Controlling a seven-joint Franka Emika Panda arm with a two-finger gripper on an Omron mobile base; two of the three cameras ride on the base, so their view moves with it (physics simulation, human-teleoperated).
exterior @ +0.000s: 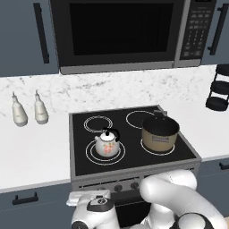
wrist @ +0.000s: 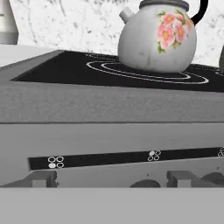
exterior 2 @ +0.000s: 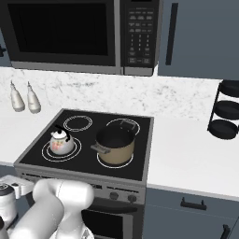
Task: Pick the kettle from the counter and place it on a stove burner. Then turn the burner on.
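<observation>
So the black glass cooktop [exterior: 134, 154] is pretty crowded on the right side: a big tan pot [exterior: 159, 134] with a dark inside sits on the front right ring, and the back right ring behind it is bare, with just the pot's handle overlapping it. The small double-ring circle [exterior: 99, 123] at the back left is bare. Over on the white marbled counter [exterior: 31, 152] to the left there are two pale bottles [exterior: 29, 109] against the backsplash, well apart from the stove. On the right stretch of counter stands a black tiered rack [exterior 2: 225, 115]. A microwave [exterior: 120, 33] hangs above the stove, with dark blue cabinets on either side.

The kettle [exterior: 107, 144] is upright on the front left stove burner [exterior: 92, 154], sitting inside the big white rings, handle arched over the top. In the hand view its spout [wrist: 126, 14] points left and the flower print [wrist: 173, 29] faces the camera.

The gripper [exterior: 89, 197] hangs low in front of the stove, down by the control panel, below the level of the cooktop edge. The hand view looks straight at the grey stove front, with the burner marker strip [wrist: 131, 158] across it and the tops of knobs [wrist: 43, 179] peeking up at the bottom. The kettle is above and beyond the hand, a bit right of centre in that view. The jaws are spread wide with nothing between them, not touching anything that I can make out.
</observation>
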